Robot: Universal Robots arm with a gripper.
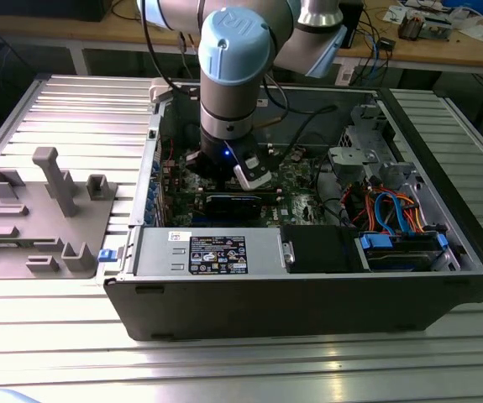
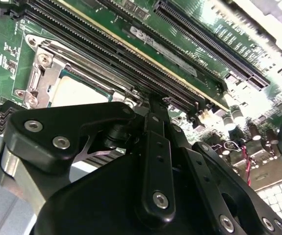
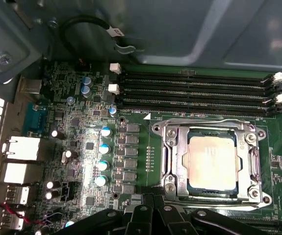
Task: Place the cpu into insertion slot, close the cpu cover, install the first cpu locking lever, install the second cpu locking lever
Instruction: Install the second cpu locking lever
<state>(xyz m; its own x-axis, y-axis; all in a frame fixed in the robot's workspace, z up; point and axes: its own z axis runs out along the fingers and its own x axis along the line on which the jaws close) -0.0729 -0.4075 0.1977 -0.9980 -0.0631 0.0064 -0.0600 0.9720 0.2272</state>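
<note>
The cpu (image 3: 213,164), a silvery square chip, lies flat in the insertion slot (image 3: 155,130) on the green board. The cpu cover (image 3: 174,157), a silvery frame, lies down around it, with the chip's top showing through the cut-out. In the second wrist view the cpu (image 2: 77,92) and the cpu cover (image 2: 38,78) sit just past the black fingers. My gripper (image 3: 153,199) is low over the board at one edge of the slot, fingers together and holding nothing. In the exterior view my gripper (image 1: 221,170) reaches down into the open computer case.
Long black memory slots (image 3: 194,93) run beside the socket. Blue-topped capacitors (image 3: 103,147) and rear ports (image 3: 20,149) stand on its other side. The case walls (image 1: 308,311), a power supply (image 1: 212,252) and cable bundles (image 1: 392,214) ring the board. A grey fixture (image 1: 44,218) lies on the exterior view's left.
</note>
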